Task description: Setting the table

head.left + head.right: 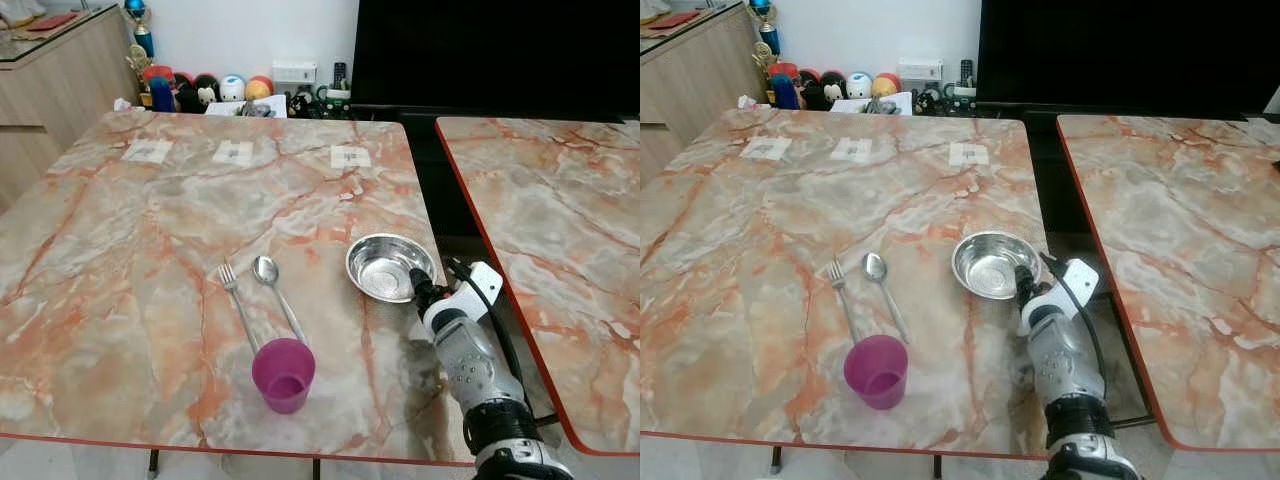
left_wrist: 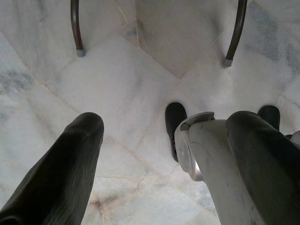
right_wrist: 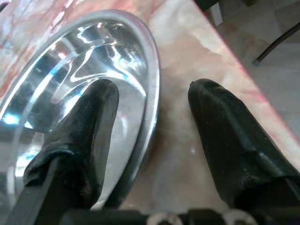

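Marble-look table (image 1: 120, 300) with a red edge, place setting partly laid out near the front edge. Steel bowl (image 1: 388, 266) sitting close to the table's right edge, roughly halfway along it. Right gripper (image 3: 152, 105) parked right at the bowl's near rim, fingers spread apart and straddling it: one finger (image 3: 91, 126) inside the bowl, the other finger (image 3: 229, 131) outside over bare tabletop between bowl and table edge. Not clamped down, a clear gap between each finger and the rim in the right wrist view, so bowl loose on the table rather than gripped. Silver right arm (image 1: 478, 375) reaching up from the front right corner toward the bowl. Fork (image 1: 237, 302) and spoon (image 1: 277, 293) lying side by side left of the bowl, handles pointing toward the front edge, fork on the left. Purple cup (image 1: 284, 374) upright just in front of the handles, near the front edge, well apart from the gripper. Three small paper tags (image 1: 233, 152) in a row toward the far edge. Second matching table (image 1: 560, 220) off to the right across a gap. Left gripper (image 2: 164, 154) hanging idle over a pale tiled floor (image 2: 131, 89), fingers apart, holding nothing.
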